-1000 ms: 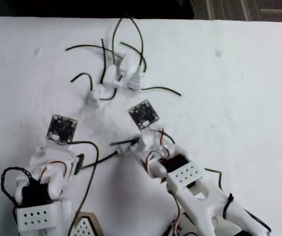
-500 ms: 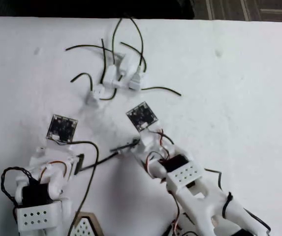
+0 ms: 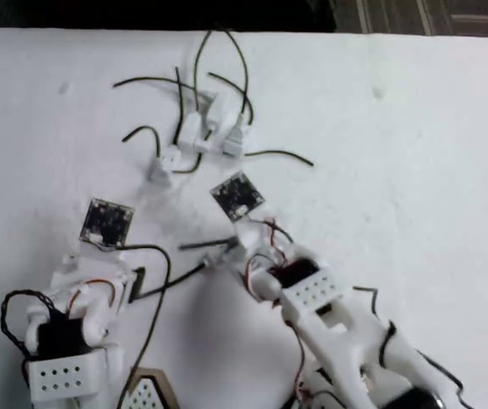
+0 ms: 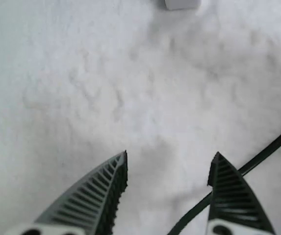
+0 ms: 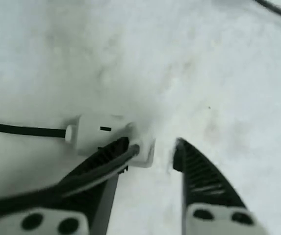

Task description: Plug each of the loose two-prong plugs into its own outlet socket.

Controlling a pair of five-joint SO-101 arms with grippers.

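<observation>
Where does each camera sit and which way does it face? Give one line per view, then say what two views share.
High view: fixed above, looking down on the white table; the left arm and right arm show.
Left wrist view: on the left arm's wrist, looking past its open left claw at the table.
Right wrist view: on the right arm's wrist, looking past its open right claw at a white socket.
Shared: the high and right wrist views both show that socket.

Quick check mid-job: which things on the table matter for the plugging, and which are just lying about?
For the job: socket by the right jaws; pile of corded plugs and sockets; lone corded piece beside it.
Just there: tan-edged piece at the near edge; white table cover.
</observation>
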